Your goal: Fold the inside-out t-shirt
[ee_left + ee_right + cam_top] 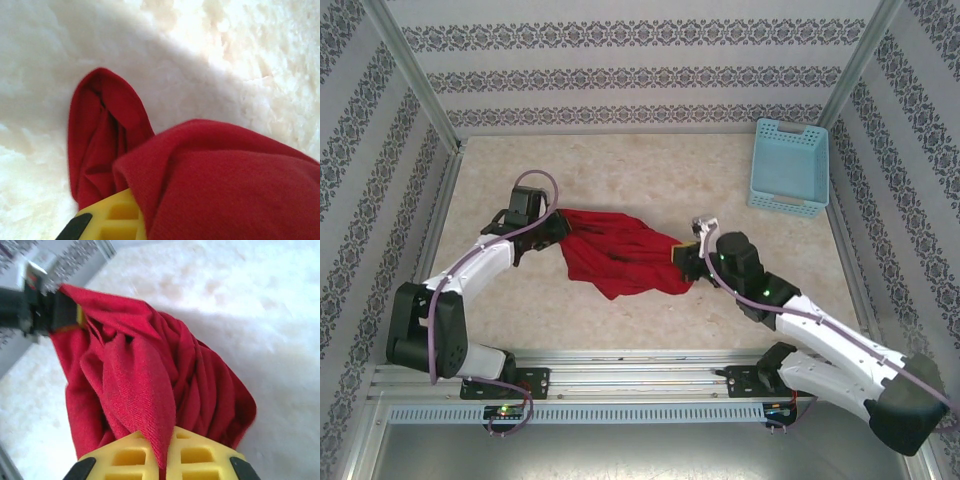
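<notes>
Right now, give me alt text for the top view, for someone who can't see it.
A bunched red shirt is held between both grippers at mid-table: the left gripper grips its left end, the right gripper its right end. A light blue basket stands in the far right corner of the table, apart from the shirt.

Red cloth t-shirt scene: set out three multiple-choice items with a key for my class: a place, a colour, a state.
1. The light blue plastic basket stands: A far right on the table; B near left; C at the centre.
2. The right gripper's fingers are: A green; B yellow; C white.
3. The red cloth t-shirt is: A folded flat; B in the basket; C bunched between both grippers.
Key: A, it sits far right; B, they show yellow; C, left gripper and right gripper clamp it.
</notes>
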Tool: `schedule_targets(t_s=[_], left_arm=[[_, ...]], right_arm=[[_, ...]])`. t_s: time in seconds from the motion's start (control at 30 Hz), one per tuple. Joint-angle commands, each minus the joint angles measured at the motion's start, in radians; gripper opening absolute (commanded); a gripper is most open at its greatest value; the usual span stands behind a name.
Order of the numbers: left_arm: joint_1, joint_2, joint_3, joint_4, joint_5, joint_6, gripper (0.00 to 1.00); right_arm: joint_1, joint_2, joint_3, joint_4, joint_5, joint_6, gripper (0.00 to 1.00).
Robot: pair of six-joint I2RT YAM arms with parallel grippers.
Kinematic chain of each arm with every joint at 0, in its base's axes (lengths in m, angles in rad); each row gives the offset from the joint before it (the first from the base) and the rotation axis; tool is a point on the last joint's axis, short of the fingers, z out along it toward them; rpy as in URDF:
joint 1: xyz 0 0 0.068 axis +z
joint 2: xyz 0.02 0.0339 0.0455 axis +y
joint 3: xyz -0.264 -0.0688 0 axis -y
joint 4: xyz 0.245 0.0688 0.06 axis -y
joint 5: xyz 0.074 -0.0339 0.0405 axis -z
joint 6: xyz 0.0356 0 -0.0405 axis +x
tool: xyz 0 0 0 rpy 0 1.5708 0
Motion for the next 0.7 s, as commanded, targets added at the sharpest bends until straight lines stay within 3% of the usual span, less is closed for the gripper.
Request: schedule_targets(t_s=[0.0, 0.07, 0.17, 0.3, 0.53, 0.6, 0.67], left_arm=[[-0.001, 0.029, -0.005, 0.024, 0.083, 0.026, 0.00], [-0.044, 0.036, 0.005, 0.020, 0.107, 0.046, 0.00], [-0.120, 0.029, 0.022, 0.004, 0.090, 0.072, 0.00], [-0.152, -0.006, 0.005, 0.017, 0.093, 0.060, 0.00], [-0.165, -0.115, -0.053, 0.064, 0.113, 0.031, 0.00], [-0.165, -0.142, -0.068, 0.073, 0.122, 0.027, 0.00], [-0.166, -0.161, -0.085, 0.087, 0.148, 0.019, 0.00]], right_arm=[[-0.011, -0.001, -0.094, 0.045, 0.068, 0.109, 0.04], [-0.011, 0.038, -0.093, 0.007, 0.094, 0.103, 0.19], [0.006, 0.097, -0.010, -0.110, 0.139, 0.035, 0.54], [0.089, 0.139, 0.162, -0.259, 0.316, -0.092, 0.74], [0.144, 0.395, 0.353, -0.219, 0.208, -0.146, 0.72], [0.150, 0.471, 0.405, -0.210, 0.168, -0.150, 0.66], [0.159, 0.536, 0.448, -0.182, 0.099, -0.143, 0.52]])
